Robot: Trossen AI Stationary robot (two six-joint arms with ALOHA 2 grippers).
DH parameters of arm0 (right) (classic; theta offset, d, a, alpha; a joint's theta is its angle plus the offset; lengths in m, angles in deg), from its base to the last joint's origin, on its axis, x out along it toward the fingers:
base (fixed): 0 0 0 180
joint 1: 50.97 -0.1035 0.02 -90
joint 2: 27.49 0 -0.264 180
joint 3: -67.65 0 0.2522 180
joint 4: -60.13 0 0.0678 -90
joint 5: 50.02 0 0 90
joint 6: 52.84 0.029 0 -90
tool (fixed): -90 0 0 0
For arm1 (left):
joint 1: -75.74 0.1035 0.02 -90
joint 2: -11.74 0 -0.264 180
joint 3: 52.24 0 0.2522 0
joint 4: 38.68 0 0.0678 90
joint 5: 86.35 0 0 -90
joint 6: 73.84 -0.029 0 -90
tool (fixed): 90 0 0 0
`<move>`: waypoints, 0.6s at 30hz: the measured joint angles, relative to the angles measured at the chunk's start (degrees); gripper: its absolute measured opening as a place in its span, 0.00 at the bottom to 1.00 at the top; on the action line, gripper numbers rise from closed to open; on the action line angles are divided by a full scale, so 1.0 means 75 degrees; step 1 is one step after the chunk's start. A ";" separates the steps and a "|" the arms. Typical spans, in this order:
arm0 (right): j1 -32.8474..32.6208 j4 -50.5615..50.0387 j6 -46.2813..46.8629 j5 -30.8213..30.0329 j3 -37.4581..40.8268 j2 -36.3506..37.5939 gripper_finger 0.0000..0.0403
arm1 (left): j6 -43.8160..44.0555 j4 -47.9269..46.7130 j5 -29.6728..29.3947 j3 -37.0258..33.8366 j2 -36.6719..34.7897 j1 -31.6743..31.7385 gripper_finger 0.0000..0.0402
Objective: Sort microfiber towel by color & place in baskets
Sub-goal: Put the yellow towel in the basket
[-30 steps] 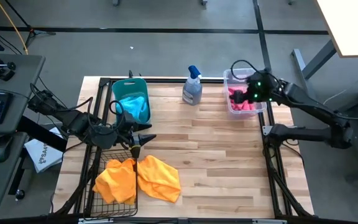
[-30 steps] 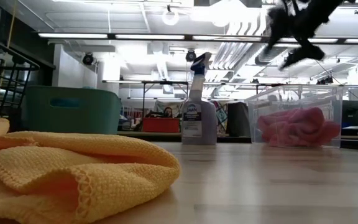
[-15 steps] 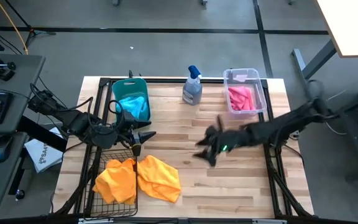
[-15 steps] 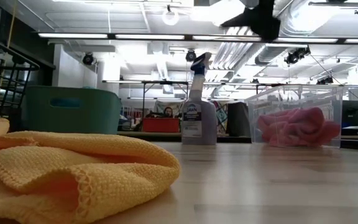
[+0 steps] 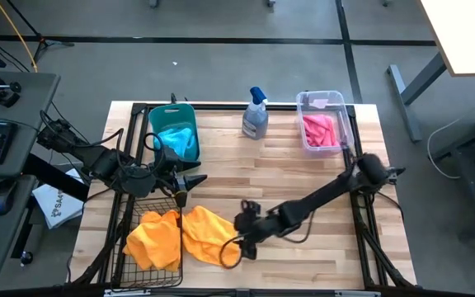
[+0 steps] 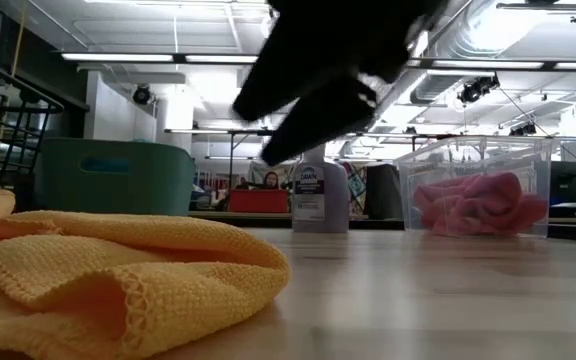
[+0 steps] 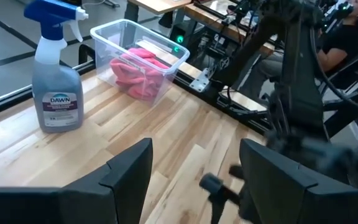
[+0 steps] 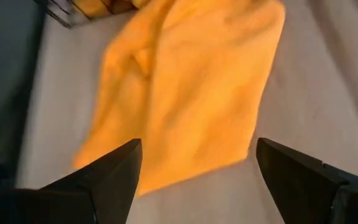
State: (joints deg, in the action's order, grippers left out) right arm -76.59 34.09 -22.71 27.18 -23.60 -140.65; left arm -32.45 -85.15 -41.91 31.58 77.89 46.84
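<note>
One orange-yellow towel (image 5: pixel 211 237) lies rumpled on the table, its left edge against the black wire-mesh basket (image 5: pixel 130 216), which holds another orange-yellow towel (image 5: pixel 150 240). My right gripper (image 5: pixel 242 239) hovers open just above the table towel's right edge. In the right wrist view that towel (image 8: pixel 185 93) shows between the spread fingers of my right gripper (image 8: pixel 197 149). A blue towel (image 5: pixel 180 139) lies in the teal tub (image 5: pixel 171 113). A pink towel (image 5: pixel 320 130) lies in the clear bin (image 5: pixel 302 132). My left gripper (image 5: pixel 195 183) waits open beside the wire basket.
A spray bottle with a blue trigger (image 5: pixel 255 115) stands at the far edge between the tub and the clear bin. Bare wood lies between the towel and the bin. A desk with a keyboard and mouse stands left of the table.
My right gripper has swung from above the clear bin at the far right, across the table toward its near left, and come down over the orange-yellow towel on the table. The towels have stayed where they were.
</note>
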 joint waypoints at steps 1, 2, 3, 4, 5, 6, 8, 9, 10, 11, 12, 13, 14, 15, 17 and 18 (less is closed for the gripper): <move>-0.0007 -0.0296 -0.0240 -0.0224 -0.0340 -0.0231 0.77 | 0.0014 0.0000 0.0003 0.0000 0.0000 0.0000 0.57; -0.0011 -0.0565 -0.0480 -0.0408 -0.0667 -0.0457 0.77 | 0.0031 0.0000 0.0023 0.0000 0.0000 0.0000 0.57; -0.0012 -0.0842 -0.0700 -0.0546 -0.0977 -0.0677 0.77 | 0.0054 -0.0002 0.0040 0.0000 0.0000 0.0000 0.57; -0.0007 -0.1078 -0.0911 -0.0638 -0.1246 -0.0877 0.77 | 0.0055 -0.0003 0.0047 0.0000 0.0000 -0.0002 0.57; -0.0007 -0.1221 -0.1109 -0.0670 -0.1472 -0.1066 0.77 | 0.0058 -0.0002 0.0052 0.0000 0.0000 -0.0006 0.57; -0.0007 -0.1270 -0.1263 -0.0661 -0.1665 -0.1246 0.77 | 0.0058 -0.0002 0.0052 0.0000 0.0000 -0.0006 0.57; -0.0001 -0.1281 -0.1489 -0.0542 -0.2010 -0.1551 0.77 | 0.0058 -0.0001 0.0055 0.0000 0.0000 -0.0006 0.57; 0.0002 -0.1276 -0.1622 -0.0452 -0.2167 -0.1697 0.77 | 0.0058 -0.0001 0.0055 0.0000 0.0000 -0.0006 0.57; -0.0001 -0.1254 -0.1703 -0.0389 -0.2316 -0.1842 0.77 | 0.0057 -0.0002 0.0055 0.0000 0.0000 -0.0006 0.57; -0.0004 -0.1241 -0.1807 -0.0346 -0.2431 -0.1979 0.77 | 0.0055 -0.0003 0.0055 0.0000 0.0000 -0.0006 0.57; -0.0004 -0.1256 -0.1866 -0.0312 -0.2513 -0.2113 0.77 | 0.0040 0.0000 0.0055 0.0000 0.0000 -0.0006 0.57; -0.0004 -0.1286 -0.1893 -0.0297 -0.2589 -0.2259 0.77 | 0.0012 -0.0003 0.0055 0.0000 0.0000 -0.0006 0.57; -0.0004 -0.1299 -0.1903 -0.0293 -0.2653 -0.2401 0.77 | 0.0012 -0.0002 0.0055 0.0000 0.0000 -0.0006 0.57; -0.0008 -0.1322 -0.1878 -0.0284 -0.2698 -0.2527 0.77 | 0.0012 -0.0002 0.0055 0.0000 0.0000 -0.0003 0.57; -0.0010 -0.1424 -0.1710 -0.0256 -0.2818 -0.2662 0.76 | 0.0011 0.0000 0.0055 0.0000 0.0000 -0.0003 0.57; -0.0007 -0.1561 -0.1546 -0.0230 -0.2868 -0.2707 0.74 | 0.0010 0.0000 0.0055 0.0001 0.0000 -0.0003 0.57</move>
State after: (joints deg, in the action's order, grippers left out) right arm -76.64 22.38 -34.30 25.45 -45.10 -160.95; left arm -32.38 -85.15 -41.50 31.59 77.89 46.81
